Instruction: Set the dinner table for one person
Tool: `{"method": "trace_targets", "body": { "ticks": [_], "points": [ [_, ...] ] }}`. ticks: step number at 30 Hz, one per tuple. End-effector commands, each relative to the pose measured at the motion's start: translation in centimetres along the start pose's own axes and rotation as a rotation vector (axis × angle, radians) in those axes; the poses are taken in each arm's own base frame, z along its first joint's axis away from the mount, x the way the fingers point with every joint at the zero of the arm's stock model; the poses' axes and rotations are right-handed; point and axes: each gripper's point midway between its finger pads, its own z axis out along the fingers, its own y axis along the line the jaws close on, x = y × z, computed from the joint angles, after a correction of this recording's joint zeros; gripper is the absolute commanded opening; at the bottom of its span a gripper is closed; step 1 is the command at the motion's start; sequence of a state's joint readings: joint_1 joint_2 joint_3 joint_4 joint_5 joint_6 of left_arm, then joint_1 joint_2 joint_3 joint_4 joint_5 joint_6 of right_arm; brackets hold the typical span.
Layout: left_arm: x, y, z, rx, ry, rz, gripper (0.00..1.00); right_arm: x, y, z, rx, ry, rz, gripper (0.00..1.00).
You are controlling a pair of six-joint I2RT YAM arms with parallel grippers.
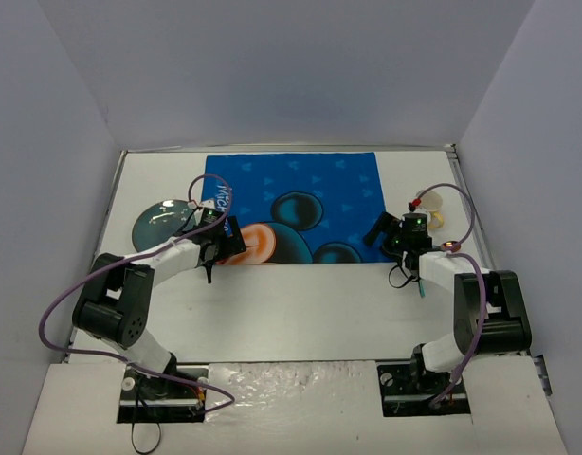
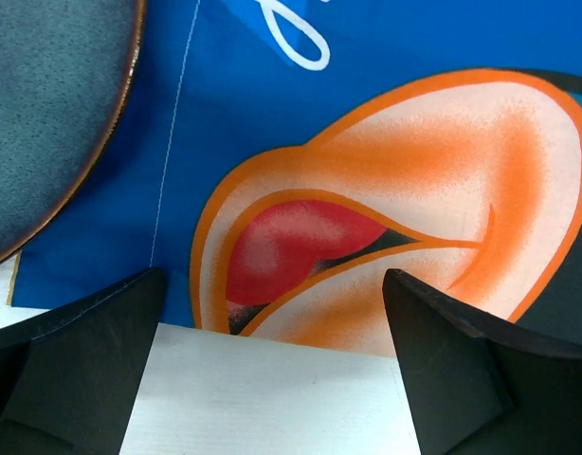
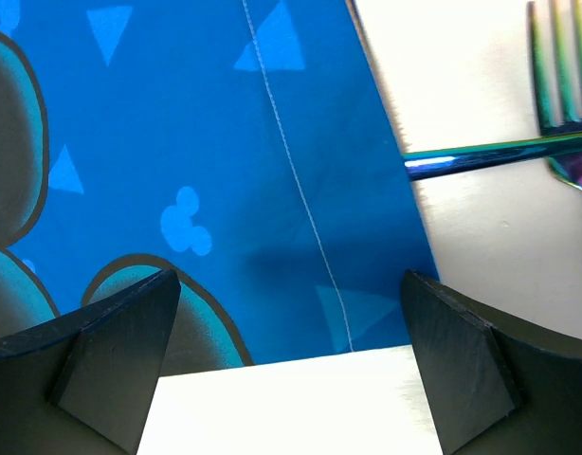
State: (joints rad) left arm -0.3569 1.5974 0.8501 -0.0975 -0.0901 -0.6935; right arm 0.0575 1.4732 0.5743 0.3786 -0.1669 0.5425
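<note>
The white dinner table (image 1: 300, 303) carries a blue cartoon placemat (image 1: 300, 204) at its middle back. A dark blue-grey plate (image 1: 163, 225) lies on the table, overlapping the placemat's left edge; it also shows in the left wrist view (image 2: 45, 114). My left gripper (image 1: 220, 242) is open and empty, low over the placemat's near left edge (image 2: 272, 284). My right gripper (image 1: 391, 232) is open and empty over the placemat's near right corner (image 3: 291, 280). An iridescent fork (image 3: 556, 76) lies on the table just right of the placemat.
A small cream-coloured object (image 1: 433, 207) lies at the right, beyond my right gripper. An iridescent handle (image 3: 490, 156) crosses near the fork. White walls enclose the table on three sides.
</note>
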Motion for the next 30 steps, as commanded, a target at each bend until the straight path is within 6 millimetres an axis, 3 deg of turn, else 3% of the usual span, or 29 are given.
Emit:
{"method": "trace_targets", "body": {
  "ticks": [1, 4, 10, 14, 17, 22, 23, 25, 30],
  "points": [
    [0.4, 1.1, -0.5, -0.027, -0.01, -0.066, 0.97, -0.3, -2.4, -0.7, 0.088, -0.018, 0.007, 1.0],
    [-0.6, 0.6, -1.2, -0.015, -0.028, -0.064, 0.97, -1.8, -1.5, -1.2, 0.067, -0.051, 0.002, 1.0],
    [-5.7, -2.5, -4.6, 0.058, -0.116, -0.043, 0.97, -6.3, 1.0, -3.8, 0.032, -0.166, -0.007, 1.0],
    [-9.6, -4.4, -8.8, 0.132, -0.212, -0.057, 0.97, -9.8, 3.6, -6.9, -0.028, -0.256, -0.028, 1.0],
    [-11.2, -4.0, -11.7, 0.158, -0.292, -0.081, 0.97, -10.7, 5.7, -8.7, -0.114, -0.274, -0.054, 1.0],
    [-12.0, 0.6, -13.6, 0.148, -0.379, -0.178, 0.97, -12.0, 10.0, -13.0, -0.316, -0.321, -0.091, 1.0],
    [-11.5, 2.2, -13.2, 0.138, -0.372, -0.22, 0.97, -12.2, 10.7, -13.6, -0.342, -0.326, -0.099, 1.0],
    [-11.6, 4.1, -13.9, 0.135, -0.4, -0.28, 0.97, -12.2, 11.7, -14.4, -0.378, -0.325, -0.116, 1.0],
    [-9.6, 9.5, -12.9, 0.073, -0.419, -0.438, 0.97, -11.3, 14.3, -15.5, -0.45, -0.319, -0.169, 1.0]
  ]
}}
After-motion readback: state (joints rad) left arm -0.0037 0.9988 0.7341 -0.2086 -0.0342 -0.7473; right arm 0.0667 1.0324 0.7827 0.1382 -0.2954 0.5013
